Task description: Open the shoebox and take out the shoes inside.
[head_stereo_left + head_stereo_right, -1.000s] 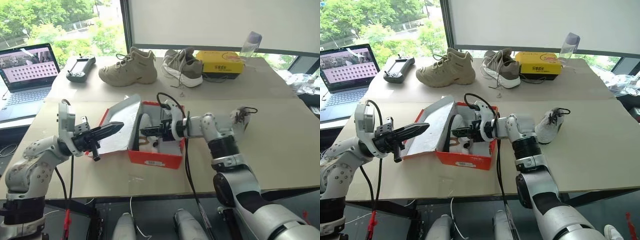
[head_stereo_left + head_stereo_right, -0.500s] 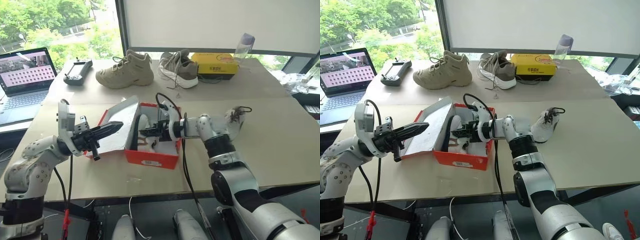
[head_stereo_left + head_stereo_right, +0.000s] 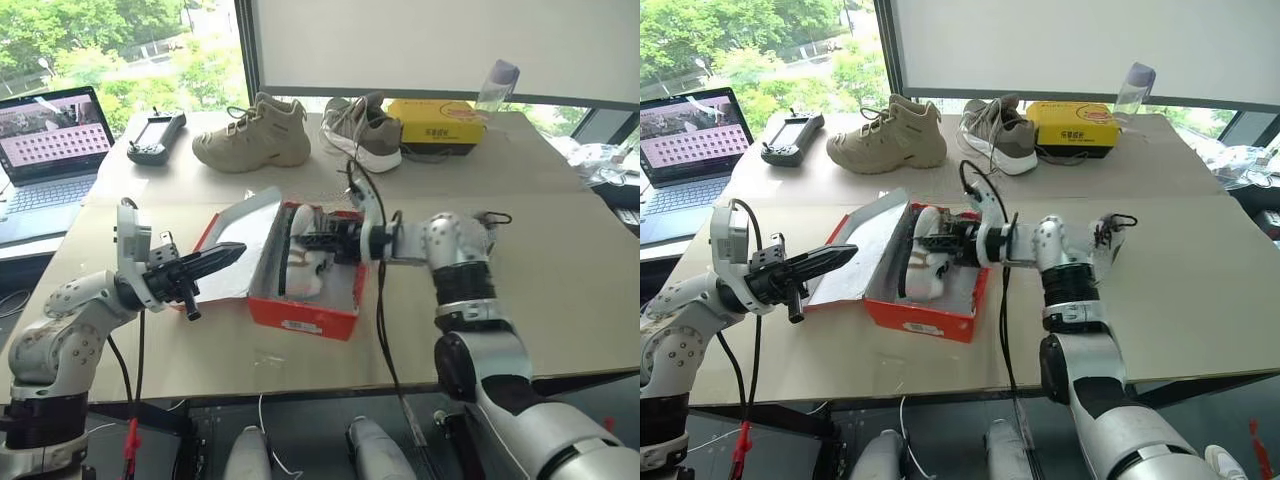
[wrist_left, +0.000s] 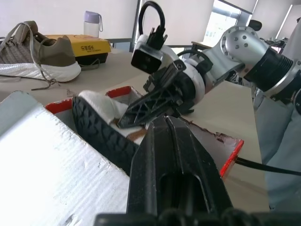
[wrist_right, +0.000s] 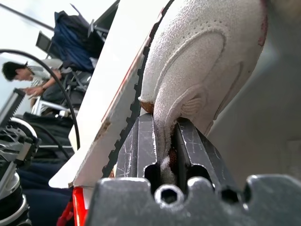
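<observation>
In the middle of the table you have the red shoebox open, its lid leaning back to your left with the white inside showing. Your right gripper reaches into the box and is clamped on the edge of a white shoe, pinching the material between nearly closed fingers; the shoe sits tilted, its dark sole toward the lid. The other white shoe lies on the table just beside your right arm. Your left gripper is fully closed and empty, its tips just in front of the lid.
</observation>
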Robot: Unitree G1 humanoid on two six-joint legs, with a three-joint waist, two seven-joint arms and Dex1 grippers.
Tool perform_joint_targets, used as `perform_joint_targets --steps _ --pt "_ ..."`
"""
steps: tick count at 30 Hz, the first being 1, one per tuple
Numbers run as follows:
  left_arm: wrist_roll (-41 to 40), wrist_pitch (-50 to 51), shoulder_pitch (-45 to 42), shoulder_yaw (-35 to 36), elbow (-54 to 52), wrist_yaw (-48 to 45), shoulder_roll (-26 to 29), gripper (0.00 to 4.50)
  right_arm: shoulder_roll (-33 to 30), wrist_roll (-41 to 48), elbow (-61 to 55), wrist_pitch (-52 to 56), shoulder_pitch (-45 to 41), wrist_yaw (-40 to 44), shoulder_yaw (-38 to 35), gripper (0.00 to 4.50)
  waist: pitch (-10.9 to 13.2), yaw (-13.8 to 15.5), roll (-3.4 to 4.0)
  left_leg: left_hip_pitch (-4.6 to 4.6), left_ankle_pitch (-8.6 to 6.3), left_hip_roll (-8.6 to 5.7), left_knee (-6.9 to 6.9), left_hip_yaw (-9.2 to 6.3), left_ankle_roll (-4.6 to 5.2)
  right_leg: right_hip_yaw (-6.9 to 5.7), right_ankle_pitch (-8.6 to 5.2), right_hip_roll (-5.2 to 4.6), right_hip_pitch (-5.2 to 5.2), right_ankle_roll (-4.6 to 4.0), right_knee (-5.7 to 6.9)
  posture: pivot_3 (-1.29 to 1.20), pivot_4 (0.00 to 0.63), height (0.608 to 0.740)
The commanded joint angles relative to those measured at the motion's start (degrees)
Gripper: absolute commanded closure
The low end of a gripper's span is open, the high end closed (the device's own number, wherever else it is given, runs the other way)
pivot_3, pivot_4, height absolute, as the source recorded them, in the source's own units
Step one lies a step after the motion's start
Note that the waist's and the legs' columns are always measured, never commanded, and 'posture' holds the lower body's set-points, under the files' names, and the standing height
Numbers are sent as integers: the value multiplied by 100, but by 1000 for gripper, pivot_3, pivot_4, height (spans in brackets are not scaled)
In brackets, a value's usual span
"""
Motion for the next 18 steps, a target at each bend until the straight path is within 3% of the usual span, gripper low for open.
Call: perform_joint_targets --steps 1,11,16,18 --pt "-7 -22 -48 47 -218 19 62 4500 -68 498 -901 413 -192 -184 -476 4459 0 -3 0 0 0 0 0 0 0 0 0 0 -1 0 0 0 150 685" --pt "26 -35 -53 -38 -172 -4 19 4500 -624 1016 -1589 820 -923 -1639 -2572 4459 6 72 3 -11 0 0 10 -1 0 -2 1 -1 -2 1 -2 0 150 685" --pt "22 -45 -69 -72 -156 -12 17 4500 -1459 616 -1483 385 -965 -2345 -3030 4459 8 91 6 -10 0 0 6 -1 1 -2 0 -1 -2 1 -6 0 150 685" --pt "21 -49 -76 -81 -139 -20 23 4500 -2094 106 -1492 69 -687 -2464 -2584 4459 12 138 11 -15 0 0 8 -1 1 -1 1 -1 -4 1 -9 0 150 685"
